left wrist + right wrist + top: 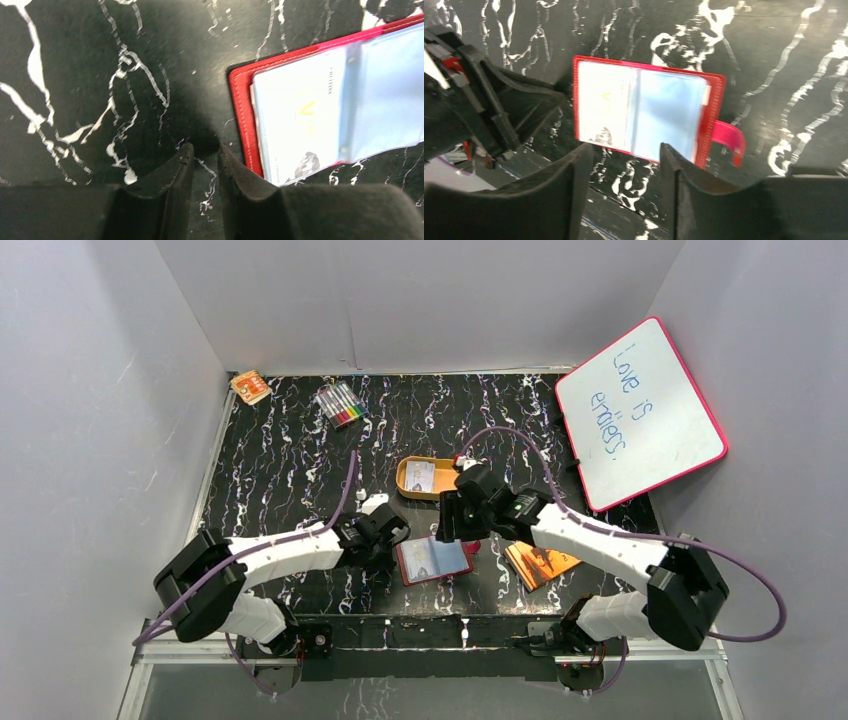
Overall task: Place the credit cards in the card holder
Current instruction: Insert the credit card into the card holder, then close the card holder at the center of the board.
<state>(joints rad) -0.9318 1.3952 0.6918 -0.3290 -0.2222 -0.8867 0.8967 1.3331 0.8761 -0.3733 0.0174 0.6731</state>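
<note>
The black white-veined table (290, 470) carries everything, and the open card holder (433, 560) lies flat at its near middle, pockets upward. A pink-framed whiteboard (640, 415) leans well beyond the holder to its far right. The left fingers (175, 180) sit just off the holder's left edge, drawn almost together with only a slit between them and nothing in it. The right fingers (574, 175) hang over the holder's far edge, apart and empty. An orange booklet (540, 565) lies just right of the holder, past its red closing tab (726, 137). An orange oval tin (405, 485) stands just beyond the holder, with one credit card (421, 476) in it. Another card (295, 110) lies in the holder's left pocket.
</note>
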